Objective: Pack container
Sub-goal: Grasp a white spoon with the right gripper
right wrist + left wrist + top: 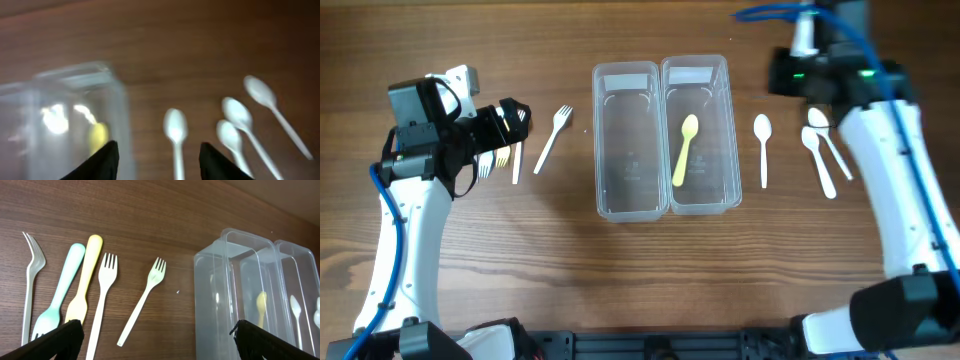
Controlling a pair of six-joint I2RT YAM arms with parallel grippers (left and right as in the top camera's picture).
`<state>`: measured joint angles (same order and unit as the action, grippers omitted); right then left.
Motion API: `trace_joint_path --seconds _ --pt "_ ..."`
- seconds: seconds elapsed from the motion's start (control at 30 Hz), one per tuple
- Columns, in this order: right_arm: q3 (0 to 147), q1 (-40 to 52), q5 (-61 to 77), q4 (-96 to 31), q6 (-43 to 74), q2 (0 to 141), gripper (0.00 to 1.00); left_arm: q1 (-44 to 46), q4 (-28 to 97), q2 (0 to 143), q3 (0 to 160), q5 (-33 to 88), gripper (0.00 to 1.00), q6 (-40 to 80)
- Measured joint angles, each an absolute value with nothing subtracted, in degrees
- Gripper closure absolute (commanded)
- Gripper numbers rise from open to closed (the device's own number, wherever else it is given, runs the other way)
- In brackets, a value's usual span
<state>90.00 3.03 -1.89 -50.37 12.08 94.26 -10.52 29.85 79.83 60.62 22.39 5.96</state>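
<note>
Two clear containers stand side by side mid-table. The left one (631,140) (220,295) is empty. The right one (699,135) (75,100) holds a yellow spoon (685,150) (98,135) (261,307). Several forks lie to the left: a white fork (552,138) (145,300), another white fork (102,300), a yellow one (85,280), a teal one (60,292) and a bent white one (31,287). White spoons (763,148) (175,130) lie to the right. My left gripper (505,125) (155,345) is open and empty above the forks. My right gripper (798,78) (159,160) is open and empty above the spoons' far ends.
More white spoons (818,160) (240,117) lie right of the containers, partly under my right arm. The right wrist view is blurred. Bare wood table (640,270) runs along the front.
</note>
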Motion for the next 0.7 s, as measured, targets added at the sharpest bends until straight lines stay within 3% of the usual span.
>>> trace_joint_path --seconds 0.1,0.3,0.47,0.63,0.7 --pt "86.52 -1.34 -0.43 -51.83 12.84 99.94 0.48 -10.52 29.85 79.83 60.62 22.39 0.00 5.96" --pt "82.94 0.43 2.74 -53.06 12.82 113.97 0.45 -10.52 29.82 79.83 60.62 22.39 0.00 5.98" --pt "82.94 0.51 3.01 -52.88 12.16 118.98 0.56 -10.52 29.85 79.83 60.62 22.39 0.00 5.96" --pt "83.00 0.56 3.03 -52.73 11.27 120.03 0.81 -10.52 29.85 79.83 60.62 22.39 0.00 5.96" --pt "83.00 0.64 2.98 -53.04 10.70 120.18 0.86 -10.52 29.82 79.83 60.62 22.39 0.00 5.96"
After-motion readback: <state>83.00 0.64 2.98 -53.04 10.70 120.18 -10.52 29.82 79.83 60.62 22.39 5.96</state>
